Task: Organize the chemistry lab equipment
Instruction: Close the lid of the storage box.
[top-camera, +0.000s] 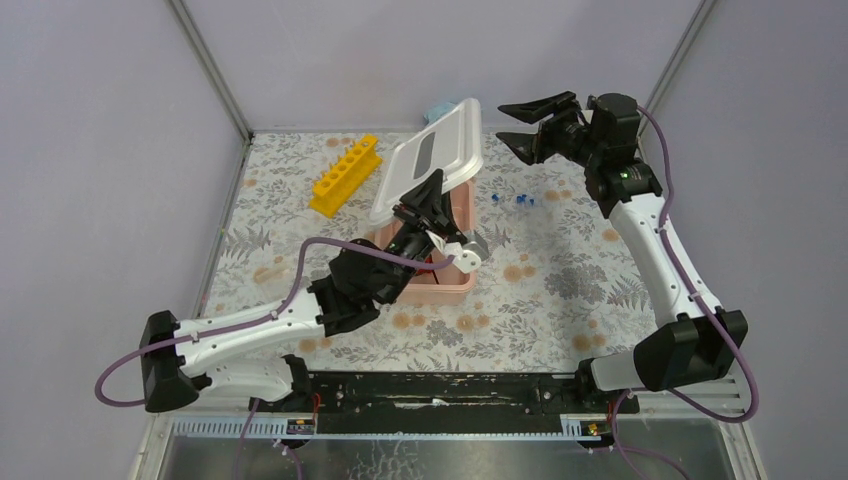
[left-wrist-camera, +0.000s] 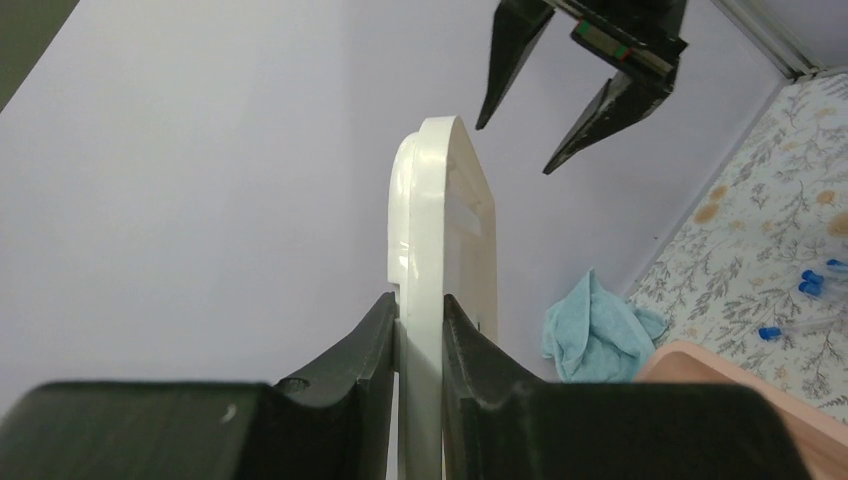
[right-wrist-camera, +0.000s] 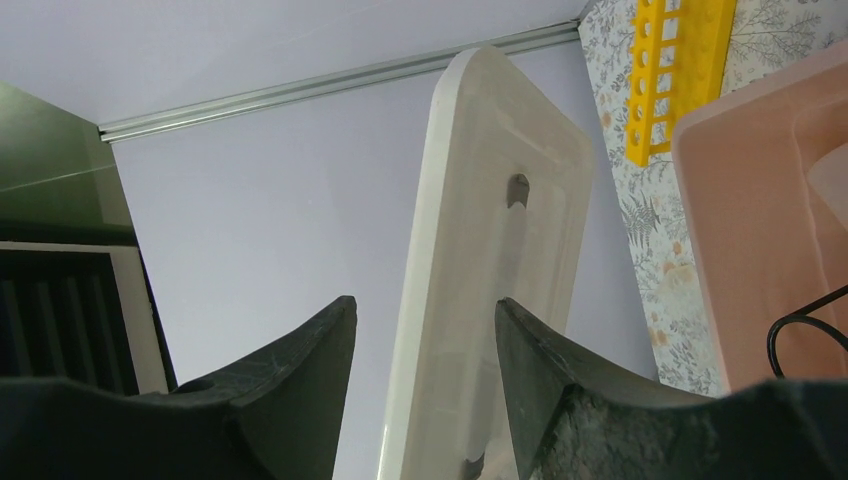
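Note:
My left gripper (top-camera: 425, 205) is shut on the edge of a white box lid (top-camera: 430, 155) and holds it tilted up over the pink box (top-camera: 458, 208). In the left wrist view the lid (left-wrist-camera: 440, 220) stands edge-on, clamped between the fingers (left-wrist-camera: 372, 345). My right gripper (top-camera: 515, 122) hangs open in the air just right of the lid's top, apart from it; from its own view the lid (right-wrist-camera: 500, 220) lies ahead of the gap. The yellow test-tube rack (top-camera: 346, 174) lies at the back left. Tiny blue-capped tubes (top-camera: 520, 200) lie right of the box. A black wire ring (right-wrist-camera: 805, 330) shows inside the pink box (right-wrist-camera: 760, 220).
A blue cloth (top-camera: 437, 110) is bunched against the back wall behind the lid. The flowered table mat (top-camera: 560, 280) covers the table. Lavender-grey walls close in the left, back and right sides.

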